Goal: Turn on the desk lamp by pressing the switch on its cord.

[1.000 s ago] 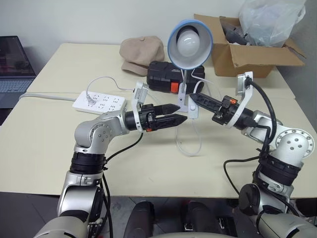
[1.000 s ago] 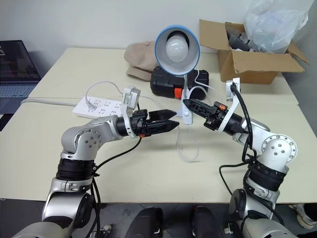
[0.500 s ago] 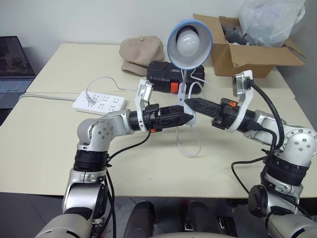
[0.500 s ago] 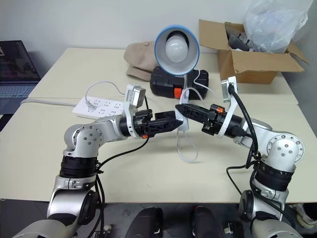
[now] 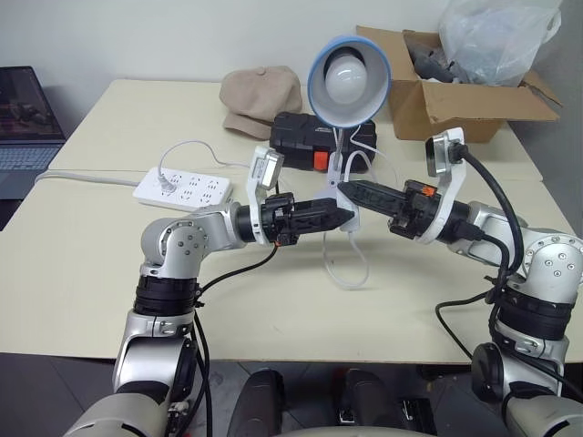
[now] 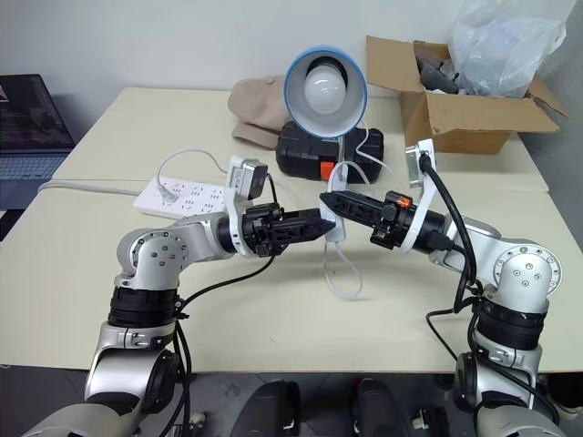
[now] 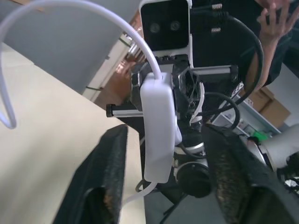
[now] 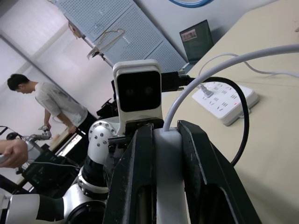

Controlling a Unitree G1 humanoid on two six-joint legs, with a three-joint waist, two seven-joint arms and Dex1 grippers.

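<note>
Narrowing since a second ago, left gripper (image 5: 339, 217) seemingly straddles the switch (image 7: 159, 126) pinched by right gripper (image 5: 346, 192).

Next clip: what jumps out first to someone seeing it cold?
Two grippers meet tip to tip over the middle of the table: the right gripper pinches the white switch, and the left gripper has a finger on either side of it. Just behind stands the desk lamp, unlit, with a brown cap and a cardboard box further back.
</note>
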